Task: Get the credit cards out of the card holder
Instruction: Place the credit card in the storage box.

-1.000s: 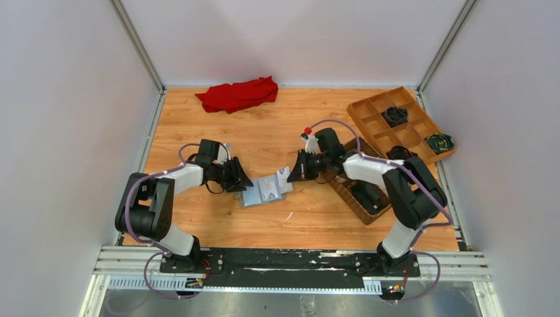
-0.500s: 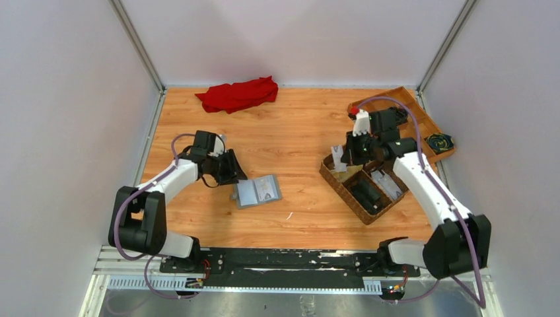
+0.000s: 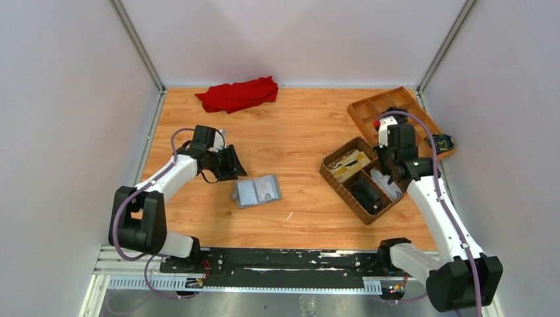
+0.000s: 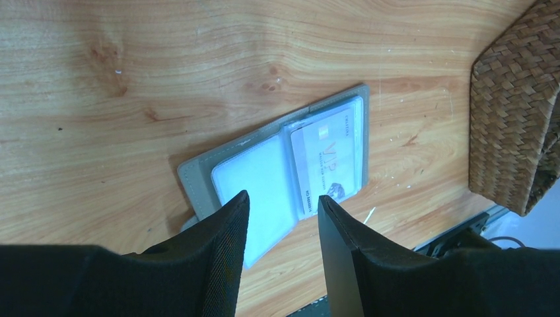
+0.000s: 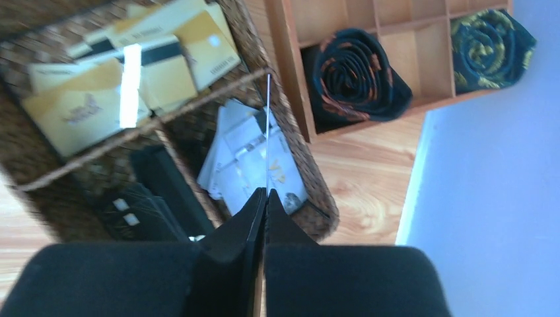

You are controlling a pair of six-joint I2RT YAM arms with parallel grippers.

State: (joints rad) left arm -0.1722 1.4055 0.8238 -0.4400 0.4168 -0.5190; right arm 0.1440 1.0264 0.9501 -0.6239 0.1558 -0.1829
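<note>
- Tabletop (image 3: 304, 139) holds the work. A woven basket (image 3: 342, 191) sits at centre right of the top view, and the card holder (image 3: 256, 191) lies open at centre, well apart from it.
- Left gripper (image 4: 282, 206) hangs just above the holder's near edge, jaws apart with nothing between them.
- Right gripper (image 5: 265, 193) is pinched together on 1 credit card (image 5: 267, 132), seen edge-on over the basket's compartment of pale cards.
- The step in hand looks like dropping that card off.
- 1 "VIP" card (image 4: 328, 158) sits in the holder's right sleeve. Next, the right jaws must part and that arm reach across for it, with the left steadying the holder.
</note>
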